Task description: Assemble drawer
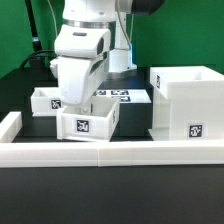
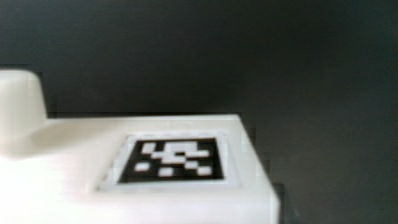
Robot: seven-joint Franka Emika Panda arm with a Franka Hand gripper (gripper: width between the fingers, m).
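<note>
A small white tray [image 1: 92,124] with a square tag on its front sits in the middle, just behind the long rail. My gripper [image 1: 80,103] reaches down into its side toward the exterior view's left; the fingertips are hidden by the hand and the tray wall. In the wrist view the tray's tagged face [image 2: 178,160] shows close up at the lower left, with its knob [image 2: 18,110] beside it; no fingers show. A second small tray [image 1: 45,100] stands behind, toward the exterior view's left. The large boxy casing [image 1: 185,100] stands at the exterior view's right.
A long low white rail [image 1: 120,153] runs along the front and turns back at the exterior view's left [image 1: 8,125]. The marker board [image 1: 125,96] lies flat behind the middle tray. The table is black.
</note>
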